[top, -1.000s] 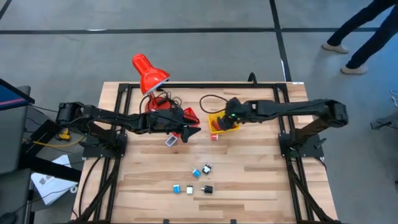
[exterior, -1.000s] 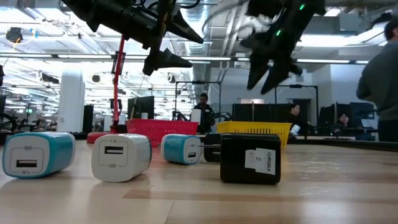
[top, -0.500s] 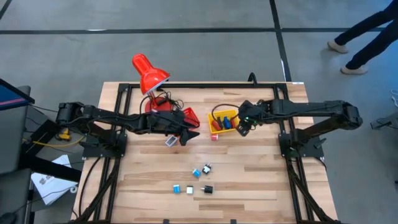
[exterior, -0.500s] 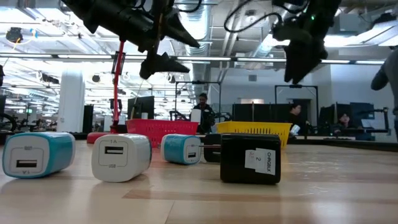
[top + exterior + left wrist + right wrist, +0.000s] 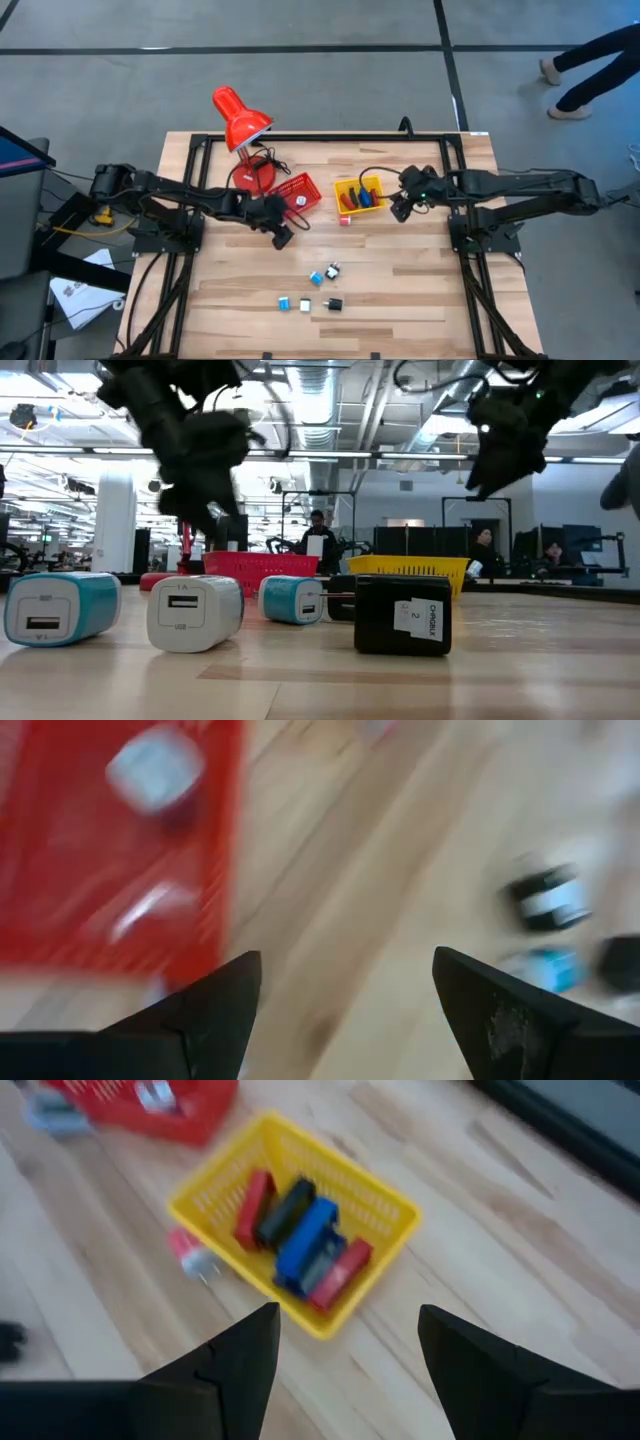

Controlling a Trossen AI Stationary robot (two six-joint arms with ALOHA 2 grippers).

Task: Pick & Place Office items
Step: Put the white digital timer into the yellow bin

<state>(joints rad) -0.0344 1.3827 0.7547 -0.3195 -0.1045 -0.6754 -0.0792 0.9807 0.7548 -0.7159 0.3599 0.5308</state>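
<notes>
Beside the red basket (image 5: pixel 297 193), left tool (image 5: pixel 283 238) has dropped lower.

A small black blocky charger (image 5: pixel 403 616) standing on the wooden table carries a white label reading "CHRGBLK 2", printed sideways. Beside it, a white rounded USB charger block (image 5: pixel 193 612) shows small grey lettering above and below its port; the lower word appears to read "USB", the upper one is too small to make out. No other text is legible.

Probably an open-plan lab: monitors (image 5: pixel 585 547), ceiling ducting (image 5: pixel 330 400), seated people (image 5: pixel 316 545).
</notes>
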